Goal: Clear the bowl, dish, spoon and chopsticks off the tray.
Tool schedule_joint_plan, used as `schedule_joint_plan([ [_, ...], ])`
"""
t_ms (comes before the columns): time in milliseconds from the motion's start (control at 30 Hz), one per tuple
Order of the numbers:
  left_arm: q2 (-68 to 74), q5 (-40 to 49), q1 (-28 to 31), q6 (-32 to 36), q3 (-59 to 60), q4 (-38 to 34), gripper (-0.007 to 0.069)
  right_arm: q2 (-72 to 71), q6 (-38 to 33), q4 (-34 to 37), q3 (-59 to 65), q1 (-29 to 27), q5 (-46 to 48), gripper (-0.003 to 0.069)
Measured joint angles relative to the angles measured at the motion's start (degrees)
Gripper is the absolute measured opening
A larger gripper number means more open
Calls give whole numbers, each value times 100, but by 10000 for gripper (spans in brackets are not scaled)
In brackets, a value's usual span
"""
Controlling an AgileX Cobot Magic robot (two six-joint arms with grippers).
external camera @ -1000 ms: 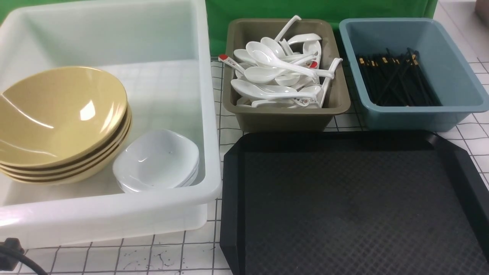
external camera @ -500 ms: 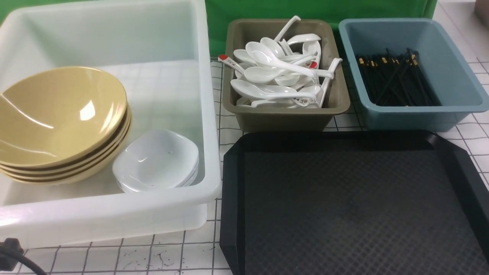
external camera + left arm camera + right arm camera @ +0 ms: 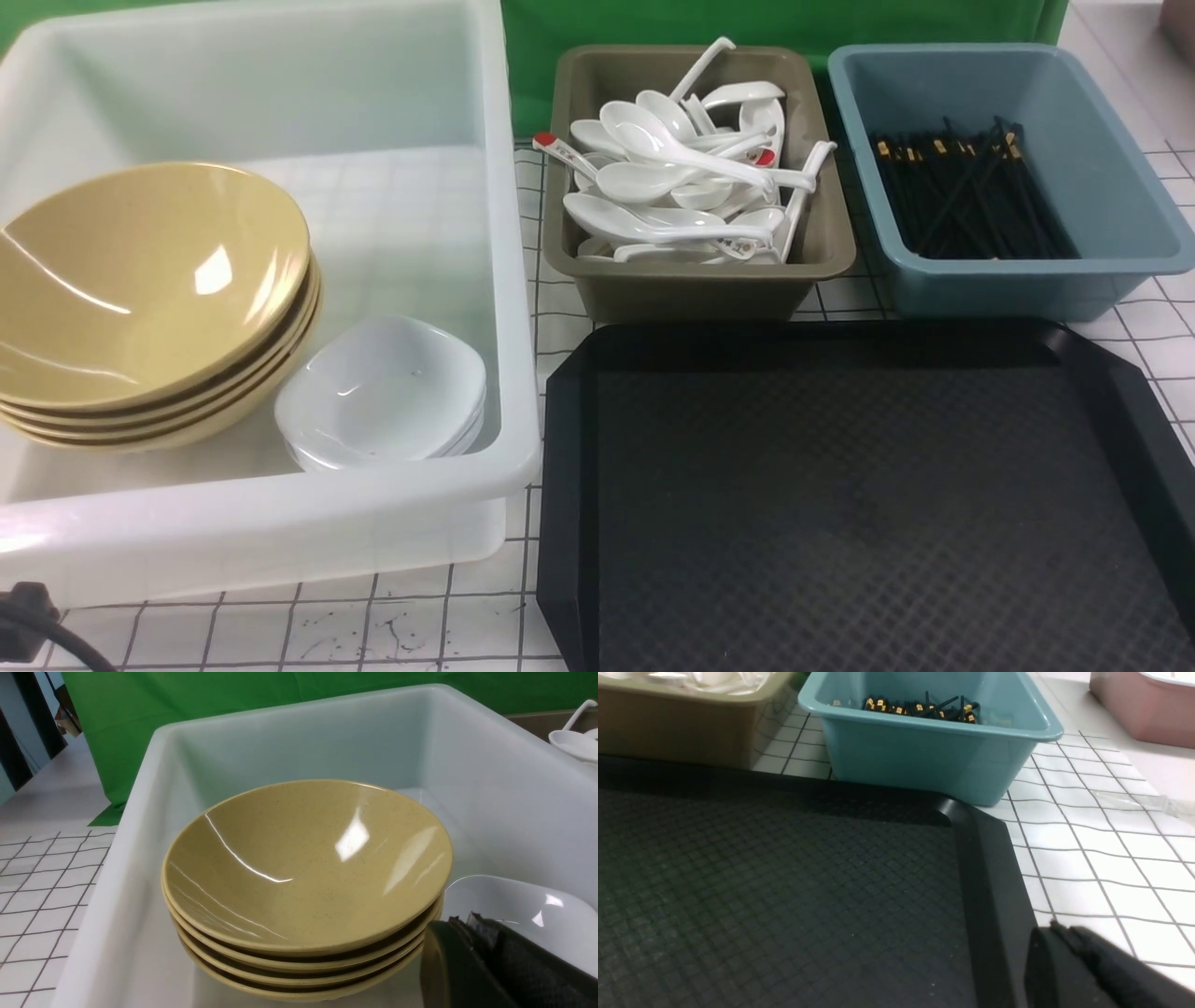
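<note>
The black tray (image 3: 840, 504) lies at the front right with nothing on it; it also shows in the right wrist view (image 3: 784, 882). The yellow bowl (image 3: 140, 280) tops a stack of bowls in the white bin (image 3: 280, 518), also in the left wrist view (image 3: 303, 863). The white dish (image 3: 383, 387) tops a small stack beside them. White spoons (image 3: 681, 177) fill the brown bin (image 3: 691, 285). Black chopsticks (image 3: 966, 191) lie in the blue bin (image 3: 1018, 280). My left gripper (image 3: 462, 919) is shut and empty by the bowls. My right gripper (image 3: 1057, 927) is shut and empty at the tray's right rim.
The three bins stand along the back and left of the tray on a white gridded table. A pink bin (image 3: 1143, 709) stands far right. A black cable (image 3: 28, 625) lies at the front left corner. Only a bit of the left arm shows in the front view.
</note>
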Motion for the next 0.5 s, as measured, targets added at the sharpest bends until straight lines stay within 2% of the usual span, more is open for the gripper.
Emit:
schedule_joint_plan([
  [400,-100,-13,0,0,73,0,-14,0,0,-5,0,0,2,61],
  [500,-406,38,72,45,221,-210,-14,0,0,-5,0,0,7,64],
])
